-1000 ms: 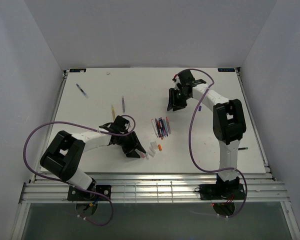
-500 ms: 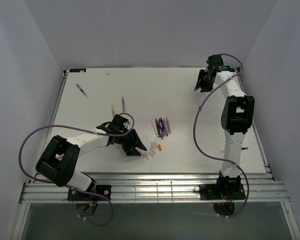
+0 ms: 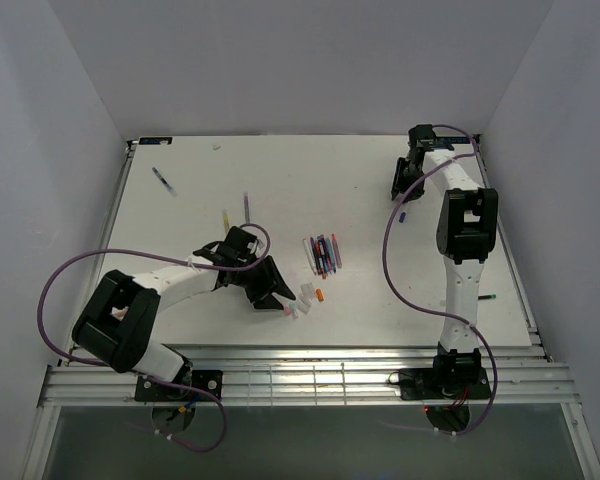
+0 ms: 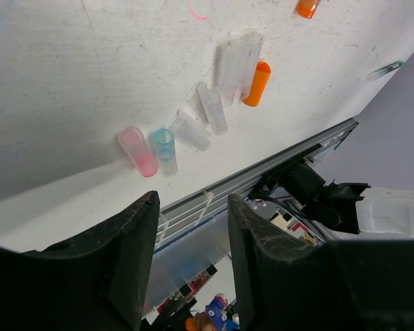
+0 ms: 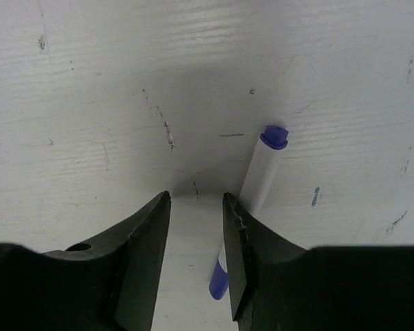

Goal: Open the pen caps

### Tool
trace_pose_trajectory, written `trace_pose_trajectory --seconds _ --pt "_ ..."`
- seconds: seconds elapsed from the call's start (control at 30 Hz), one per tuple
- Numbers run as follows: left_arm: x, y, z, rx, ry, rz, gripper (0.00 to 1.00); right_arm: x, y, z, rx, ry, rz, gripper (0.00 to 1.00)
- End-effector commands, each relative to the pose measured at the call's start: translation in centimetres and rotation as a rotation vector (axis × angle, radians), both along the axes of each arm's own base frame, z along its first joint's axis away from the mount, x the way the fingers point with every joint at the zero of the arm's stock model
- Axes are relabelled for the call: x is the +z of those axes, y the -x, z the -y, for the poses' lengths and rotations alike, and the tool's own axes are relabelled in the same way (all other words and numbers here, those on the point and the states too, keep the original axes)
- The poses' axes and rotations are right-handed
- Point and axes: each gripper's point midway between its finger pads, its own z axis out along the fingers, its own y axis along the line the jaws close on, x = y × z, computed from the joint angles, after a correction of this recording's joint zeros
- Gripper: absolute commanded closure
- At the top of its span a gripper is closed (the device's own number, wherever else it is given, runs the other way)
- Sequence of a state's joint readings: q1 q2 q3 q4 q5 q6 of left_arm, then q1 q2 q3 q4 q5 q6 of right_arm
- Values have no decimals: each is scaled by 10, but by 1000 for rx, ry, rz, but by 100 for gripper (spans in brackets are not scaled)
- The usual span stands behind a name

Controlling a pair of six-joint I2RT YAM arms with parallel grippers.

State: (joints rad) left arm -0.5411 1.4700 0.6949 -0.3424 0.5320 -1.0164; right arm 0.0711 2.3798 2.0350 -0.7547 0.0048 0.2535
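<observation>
Several loose pen caps lie on the white table: pink (image 4: 138,150), blue (image 4: 164,148), clear (image 4: 212,108) and orange (image 4: 257,83). From above they form a small cluster (image 3: 302,300). My left gripper (image 3: 277,286) (image 4: 192,203) hovers just left of them, open and empty. A bundle of pens (image 3: 323,255) lies mid-table. At the far right, my right gripper (image 3: 399,190) (image 5: 196,200) stands open, low over the table. A white pen with blue ends (image 5: 262,172) (image 3: 402,214) lies beside and partly under its right finger, not gripped.
Single pens lie at the far left (image 3: 163,180) and near the middle (image 3: 246,205) (image 3: 225,222). A green pen (image 3: 485,297) sits by the right edge. The table's metal front rail (image 4: 262,172) runs just past the caps. Purple cables loop off both arms.
My right arm swung from the table's middle to the far right corner and dropped beside the blue-ended pen. My left gripper rose a little, staying near the caps.
</observation>
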Motion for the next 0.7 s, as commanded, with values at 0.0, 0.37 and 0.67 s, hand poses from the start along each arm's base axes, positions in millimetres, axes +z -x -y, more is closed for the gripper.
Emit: trace_pose_trajectory --seconds 0.0,0.37,0.67 --pt "13 -8 9 -33 30 39 45 1 -2 6 17 18 19 57" --pt "10 -10 11 -42 28 31 45 77 -20 5 48 -8 251 56" --pt "8 -6 8 -34 23 21 45 45 4 33 -32 55 133 56"
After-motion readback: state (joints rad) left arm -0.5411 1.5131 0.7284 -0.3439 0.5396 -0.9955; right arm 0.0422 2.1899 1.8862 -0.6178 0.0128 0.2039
